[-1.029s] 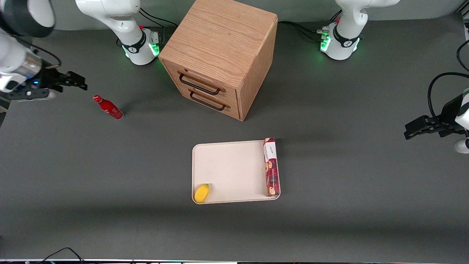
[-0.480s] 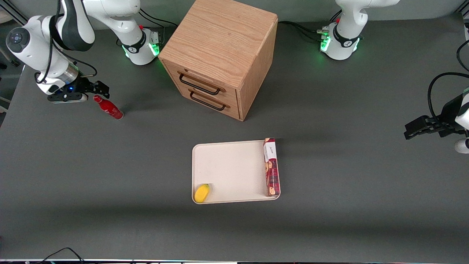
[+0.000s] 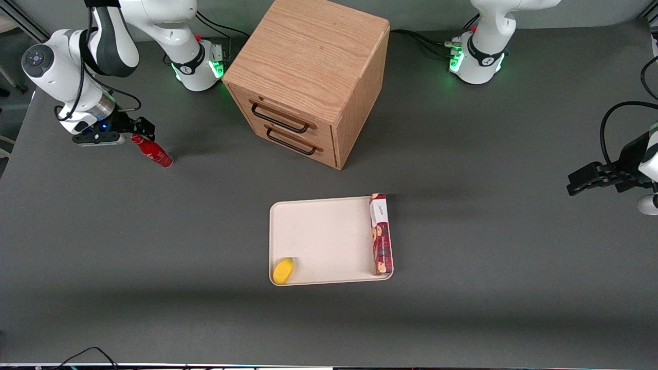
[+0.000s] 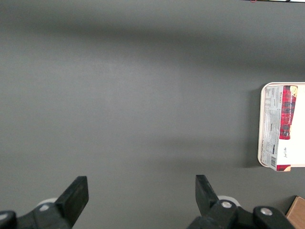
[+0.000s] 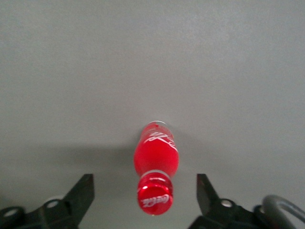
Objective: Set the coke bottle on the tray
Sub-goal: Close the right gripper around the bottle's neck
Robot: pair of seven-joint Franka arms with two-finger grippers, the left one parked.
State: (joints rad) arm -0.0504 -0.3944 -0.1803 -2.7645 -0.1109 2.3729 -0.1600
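The gripper [image 3: 143,130] is being held low over the table [image 3: 154,246] toward the working arm's end, right at the cap of the coke bottle [image 3: 153,151]. In the right wrist view the gripper [image 5: 145,191] is being shown with its jaws spread wide, one finger [image 5: 81,194] to each side of the coke bottle [image 5: 156,167] and neither touching it; the red cap is being seen midway between them, with white script lettering on the red body. In the front view the bottle is standing on the table, appearing to lean with its cap pointing toward about ten o'clock and its base toward four o'clock. The wooden cabinet [image 3: 308,77] is standing well apart from the bottle, at about two o'clock from it, with two dark-handled drawers [image 3: 288,131] on its face turned toward the front camera. The tray [image 3: 318,236] is lying nearer the front camera than the cabinet, at about four o'clock from the bottle and well apart from it. A small yellow object [image 3: 283,270] is resting in the tray at the corner nearest the camera on the working arm's side, and a long dark-red cookie box [image 3: 381,234] is lying along the tray's edge toward the parked arm's end. In the left wrist view that tray rim [image 4: 260,124] and the cookie box [image 4: 280,126] are being shown too.
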